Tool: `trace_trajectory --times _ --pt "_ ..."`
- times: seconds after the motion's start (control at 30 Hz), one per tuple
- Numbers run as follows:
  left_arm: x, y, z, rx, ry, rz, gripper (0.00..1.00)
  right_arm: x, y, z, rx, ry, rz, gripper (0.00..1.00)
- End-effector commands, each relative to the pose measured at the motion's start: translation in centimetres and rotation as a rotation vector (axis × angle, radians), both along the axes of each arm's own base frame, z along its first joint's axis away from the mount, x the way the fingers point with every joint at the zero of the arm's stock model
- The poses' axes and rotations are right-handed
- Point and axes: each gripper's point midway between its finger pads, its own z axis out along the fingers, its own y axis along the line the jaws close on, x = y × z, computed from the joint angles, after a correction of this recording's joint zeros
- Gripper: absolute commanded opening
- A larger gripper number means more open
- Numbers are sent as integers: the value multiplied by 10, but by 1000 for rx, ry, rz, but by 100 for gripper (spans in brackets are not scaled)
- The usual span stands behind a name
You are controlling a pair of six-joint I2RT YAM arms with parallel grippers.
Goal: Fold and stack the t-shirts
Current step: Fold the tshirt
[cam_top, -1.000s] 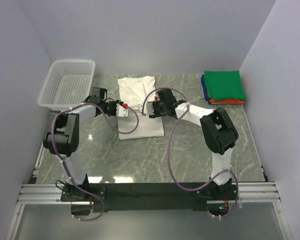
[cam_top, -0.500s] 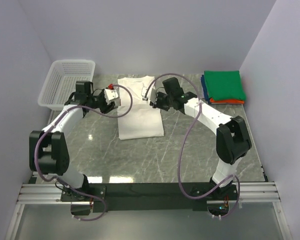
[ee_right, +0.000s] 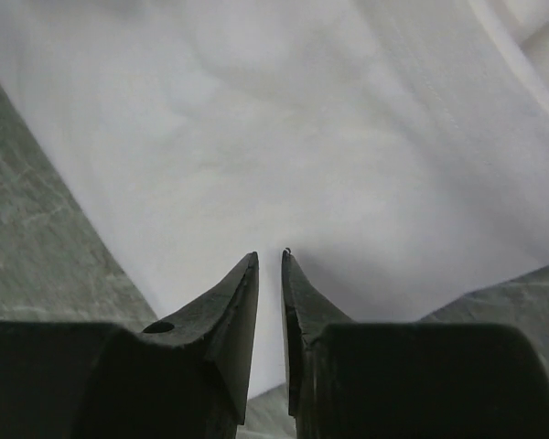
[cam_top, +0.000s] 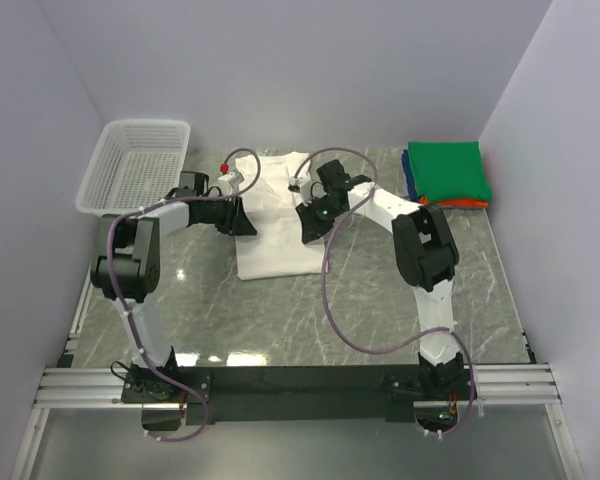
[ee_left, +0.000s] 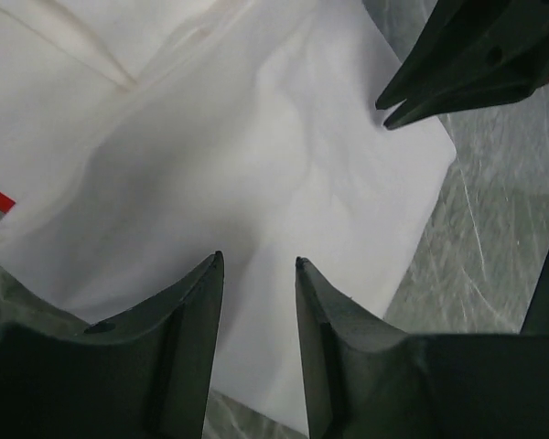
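- A white tee (cam_top: 278, 248) lies folded into a tall rectangle on the grey marbled tabletop (cam_top: 380, 300), far of centre, between the two arms.
- The left pincer (ee_left: 258, 261) is at the tee's left edge. Its fingers are partly spread, with nothing between them and only white cloth below.
- In the left wrist view, a thin red strip of print shows at the cloth's left border.
- The right pincer (ee_right: 269, 256) is over the tee's right side, pointing down at the cloth. Its fingers are almost together, leaving a narrow slit, and no fold of cloth can be seen caught in it.
- At the far right of the tabletop, well apart from the white tee, is a stack of folded tees. A green tee (cam_top: 448, 170) is on top, with blue (cam_top: 408, 178) and orange (cam_top: 450, 203) edges showing beneath it.
- A white mesh basket (cam_top: 135, 165) stands at the far left.
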Motion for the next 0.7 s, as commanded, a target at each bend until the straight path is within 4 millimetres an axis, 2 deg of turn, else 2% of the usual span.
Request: trace_trajectory --times 0.0,0.1,0.17,0.2,0.27,0.37,0.4,0.47,0.5,0.53,0.6,0.63,0.67 --pt "16 -10 2 -79 128 52 42 -3 5 0 70 164 -83 24" --pt "6 -7 -26 -56 236 66 41 -10 1 -23 41 235 -105 24" --pt "-7 -4 -44 -29 310 71 41 -17 1 -29 43 280 -118 23" --pt "-13 -3 -48 -27 339 69 41 -24 -2 -34 34 302 -126 24" --pt "-27 -1 -55 -12 387 66 41 -34 -4 -31 32 352 -146 24" --pt "-50 2 -53 11 409 29 40 -55 -10 -29 18 389 -144 25" --pt "-59 4 -53 22 429 23 40 -67 -15 -34 3 406 -137 25" --pt "-71 7 -48 35 415 3 39 -77 -17 -27 10 390 -123 25" --pt "-80 8 -46 40 439 -10 39 -93 -20 -32 -1 418 -111 25" --pt "-85 7 -39 34 425 -29 39 -100 -17 -22 24 412 -91 26" --pt "-92 9 -30 35 381 -67 38 -120 -17 -21 11 408 -50 28" --pt "-103 7 -12 12 357 -99 39 -122 -19 -7 25 370 -34 29" --pt "-107 9 -6 22 290 -137 40 -122 -21 1 34 337 -23 30"
